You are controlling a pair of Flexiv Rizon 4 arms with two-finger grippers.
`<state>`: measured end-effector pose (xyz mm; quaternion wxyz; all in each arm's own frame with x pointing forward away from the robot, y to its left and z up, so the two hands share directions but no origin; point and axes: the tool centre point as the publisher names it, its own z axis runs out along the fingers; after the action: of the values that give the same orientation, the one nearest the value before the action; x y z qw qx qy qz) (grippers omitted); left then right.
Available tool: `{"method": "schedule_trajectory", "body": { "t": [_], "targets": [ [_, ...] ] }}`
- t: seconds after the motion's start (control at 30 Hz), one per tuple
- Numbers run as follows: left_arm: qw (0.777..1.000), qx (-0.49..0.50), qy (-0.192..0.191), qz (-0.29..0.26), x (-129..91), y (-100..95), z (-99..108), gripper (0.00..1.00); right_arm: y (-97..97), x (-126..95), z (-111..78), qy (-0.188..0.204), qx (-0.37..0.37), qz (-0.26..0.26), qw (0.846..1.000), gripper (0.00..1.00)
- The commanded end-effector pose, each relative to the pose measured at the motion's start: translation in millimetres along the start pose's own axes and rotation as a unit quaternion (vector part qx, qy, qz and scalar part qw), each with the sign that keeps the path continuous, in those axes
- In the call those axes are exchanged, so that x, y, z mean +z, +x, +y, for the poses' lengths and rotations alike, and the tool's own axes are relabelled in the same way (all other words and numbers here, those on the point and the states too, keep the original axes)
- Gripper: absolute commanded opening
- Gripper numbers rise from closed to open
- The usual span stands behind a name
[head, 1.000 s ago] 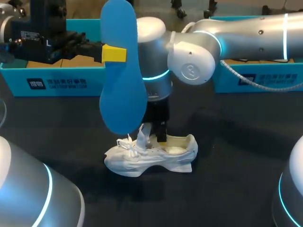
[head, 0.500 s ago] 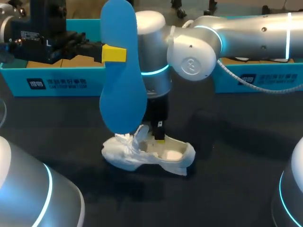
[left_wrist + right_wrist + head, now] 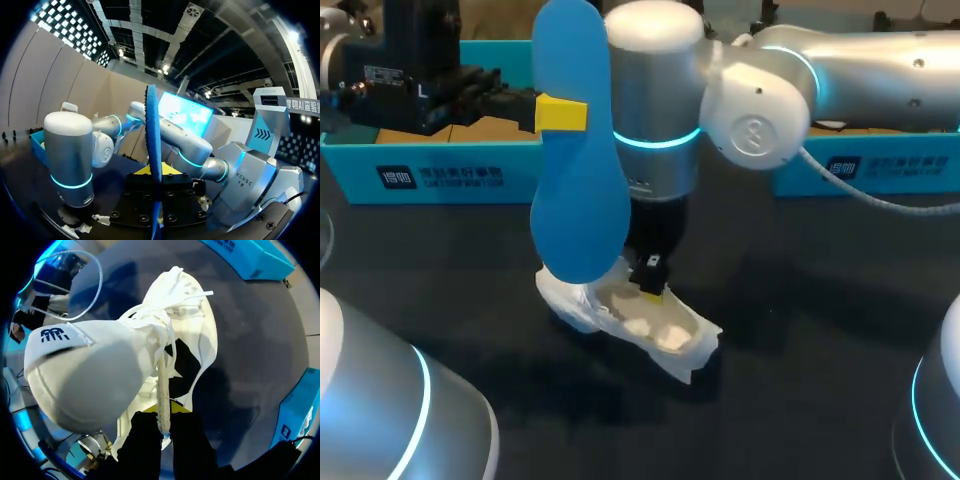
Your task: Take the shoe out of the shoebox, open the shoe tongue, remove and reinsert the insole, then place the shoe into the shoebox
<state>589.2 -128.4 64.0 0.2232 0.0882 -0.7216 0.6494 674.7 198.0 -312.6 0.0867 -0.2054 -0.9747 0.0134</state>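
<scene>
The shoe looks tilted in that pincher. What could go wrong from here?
The right gripper pinches only a thin edge of the shoe, which is tilted; it might slip free or flop over. The left gripper holds the insole upright close beside it, so the two might bump when it goes back in.

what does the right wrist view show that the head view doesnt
Only the right wrist view: the right gripper is shut on a thin white edge of the white shoe, with the laces bunched ahead of it. Only the head view: the blue insole, held upright above the table in the left gripper. Both: the shoe, the right gripper at its opening, the black table and a blue box at its far side.
</scene>
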Motion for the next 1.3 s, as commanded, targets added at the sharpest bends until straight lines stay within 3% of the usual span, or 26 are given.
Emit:
{"method": "schedule_trajectory", "body": {
  "t": [0.03,0.1,0.17,0.2,0.23,0.3,0.67,0.8,0.87,1.07,1.3],
  "targets": [
    [1.000,0.000,-0.002,0.002,1.6,-2.6,-1.4,0.00,-1.7,-7.2,-9.9,-0.022,0.031,0.002,0.999,0.00],
    [1.000,0.000,-0.002,0.002,1.6,-2.6,-1.4,0.00,-1.1,-13.1,-12.2,-0.030,0.096,0.027,0.995,0.00],
    [1.000,0.000,-0.002,0.002,1.6,-2.6,-1.4,0.00,1.1,-14.6,-14.0,-0.033,0.186,0.085,0.978,0.00],
    [1.000,0.000,-0.002,0.002,1.6,-2.6,-1.4,0.00,1.0,-13.9,-16.2,-0.032,0.255,0.149,0.955,0.00],
    [1.000,0.000,-0.002,0.002,1.6,-2.6,-1.4,0.00,3.4,-12.0,-19.1,-0.045,0.313,0.180,0.931,0.00],
    [1.000,0.000,-0.002,0.002,1.6,-2.6,-1.4,0.00,23.2,-14.7,-17.7,-0.113,0.338,0.181,0.917,0.00],
    [1.000,0.000,-0.002,0.002,1.6,-2.6,-1.4,0.00,23.2,-14.7,-17.7,-0.113,0.338,0.181,0.917,0.00],
    [1.000,0.000,-0.002,0.002,1.6,-2.6,-1.4,0.00,13.1,-6.2,-26.9,-0.146,0.408,0.224,0.873,0.00],
    [1.000,0.000,-0.002,0.002,1.6,-2.6,-1.4,0.00,11.3,-2.5,-29.8,-0.152,0.430,0.232,0.859,0.00],
    [1.000,0.000,-0.002,0.002,1.6,-2.6,-1.4,0.00,2.5,7.1,-33.0,-0.159,0.442,0.251,0.847,0.00],
    [1.000,0.000,-0.002,0.002,1.6,-2.6,-1.4,0.00,-4.5,15.1,-31.0,-0.166,0.439,0.261,0.844,0.00]
  ]
}}
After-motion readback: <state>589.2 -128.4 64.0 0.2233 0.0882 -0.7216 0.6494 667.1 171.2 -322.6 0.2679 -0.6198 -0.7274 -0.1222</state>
